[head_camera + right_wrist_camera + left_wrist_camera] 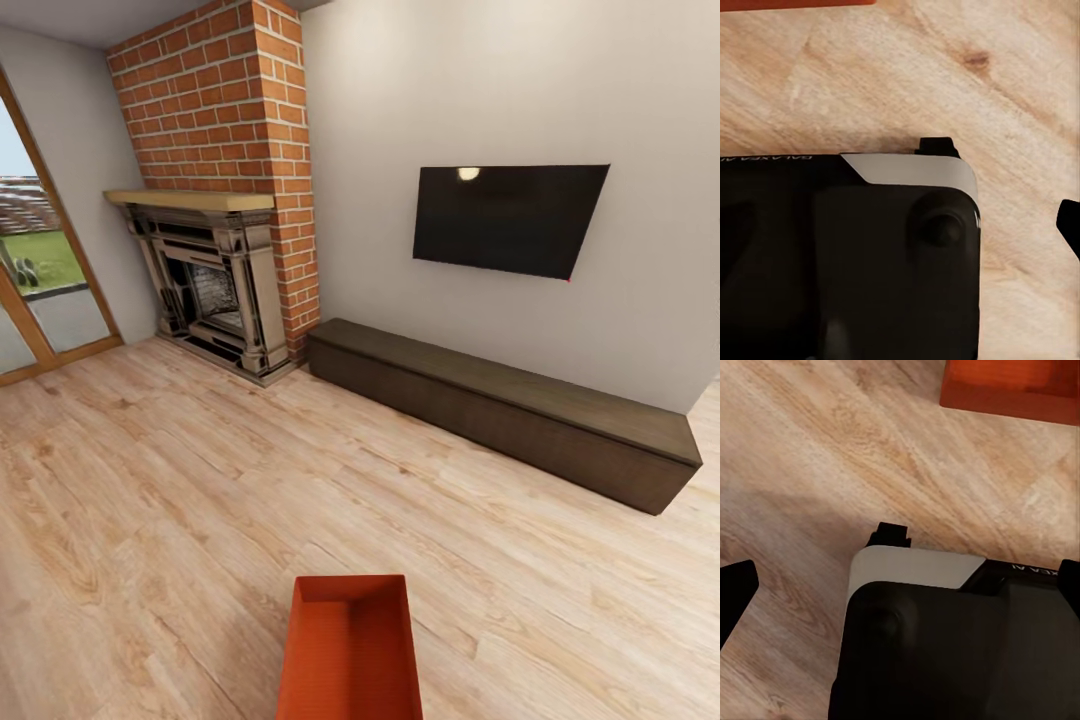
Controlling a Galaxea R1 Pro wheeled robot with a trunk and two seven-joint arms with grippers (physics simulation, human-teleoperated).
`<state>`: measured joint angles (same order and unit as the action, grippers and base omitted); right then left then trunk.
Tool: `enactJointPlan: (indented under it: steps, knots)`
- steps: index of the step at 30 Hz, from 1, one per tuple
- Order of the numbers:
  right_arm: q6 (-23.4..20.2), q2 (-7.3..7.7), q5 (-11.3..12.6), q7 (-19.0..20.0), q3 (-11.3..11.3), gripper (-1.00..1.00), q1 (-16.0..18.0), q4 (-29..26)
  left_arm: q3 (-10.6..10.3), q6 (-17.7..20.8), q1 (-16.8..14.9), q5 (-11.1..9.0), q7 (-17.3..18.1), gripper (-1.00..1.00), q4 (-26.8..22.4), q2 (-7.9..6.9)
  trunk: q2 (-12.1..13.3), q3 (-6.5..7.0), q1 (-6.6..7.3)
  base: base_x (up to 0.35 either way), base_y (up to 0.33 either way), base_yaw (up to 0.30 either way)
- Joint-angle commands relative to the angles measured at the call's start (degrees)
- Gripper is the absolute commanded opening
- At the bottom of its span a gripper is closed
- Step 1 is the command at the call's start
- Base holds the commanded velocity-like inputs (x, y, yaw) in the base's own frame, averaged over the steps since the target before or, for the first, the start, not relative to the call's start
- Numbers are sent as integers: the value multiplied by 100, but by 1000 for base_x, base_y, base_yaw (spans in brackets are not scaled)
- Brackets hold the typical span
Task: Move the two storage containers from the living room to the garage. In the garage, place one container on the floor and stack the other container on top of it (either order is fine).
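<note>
One storage container (350, 650) is seen on the wood floor (150, 500) beyond both grippers, which are open.

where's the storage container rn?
The storage container sits at the bottom centre of the head view, over the light wood floor, well short of the brick fireplace and dark low cabinet.

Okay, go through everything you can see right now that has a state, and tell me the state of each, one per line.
storage container: upright, open top, empty inside as far as the head view shows, on the wood floor.
TV: wall-mounted, screen dark.
fireplace: unlit, no fire visible.
low cabinet: shut, against the wall beneath the TV.
glass door: open or shut, cannot tell.
left gripper, right gripper: both open and empty.
</note>
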<state>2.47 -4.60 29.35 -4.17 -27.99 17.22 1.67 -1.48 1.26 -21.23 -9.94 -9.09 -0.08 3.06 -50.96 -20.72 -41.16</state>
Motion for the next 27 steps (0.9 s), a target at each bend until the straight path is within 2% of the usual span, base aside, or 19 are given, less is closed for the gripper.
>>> enactJointPlan:
  steps: [1,27]
  knots:
    - [26,-5,52,-5,-48,100,8,18,-19,14,-4,-43,-16,100,-1,1,-4,-6,0,0,-15,0]
    - [26,0,53,-5,-48,100,6,18,-19,12,-4,-43,-14,100,-1,1,-4,-6,0,0,-1,0]
